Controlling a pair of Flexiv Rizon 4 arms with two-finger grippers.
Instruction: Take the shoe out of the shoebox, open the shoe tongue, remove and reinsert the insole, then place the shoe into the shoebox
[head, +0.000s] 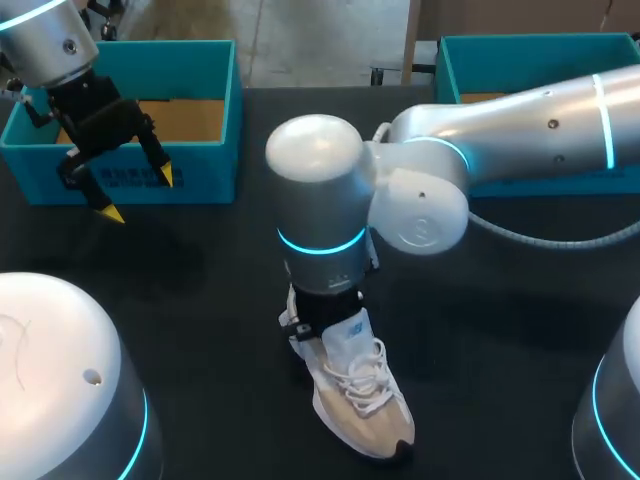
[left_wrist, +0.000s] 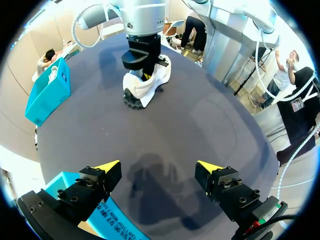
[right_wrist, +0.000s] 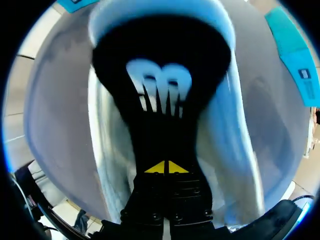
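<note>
A white laced shoe (head: 360, 400) stands on the dark table near its front edge. My right arm reaches over from the right, and its wrist points straight down into the shoe's opening, hiding the fingers in the head view. In the right wrist view my right gripper (right_wrist: 164, 167) is shut, its yellow tips together inside the shoe, just above the black insole (right_wrist: 160, 60) with a white mark. White shoe walls (right_wrist: 235, 150) rise on both sides. My left gripper (head: 140, 195) hangs open and empty at the front wall of the left shoebox (head: 200, 165), far from the shoe (left_wrist: 150, 82).
A second teal shoebox (head: 480, 50) stands at the back right, partly behind my right arm. The left box shows brown cardboard inside. Two white domed arm bases sit at the front corners of the table (head: 200, 300).
</note>
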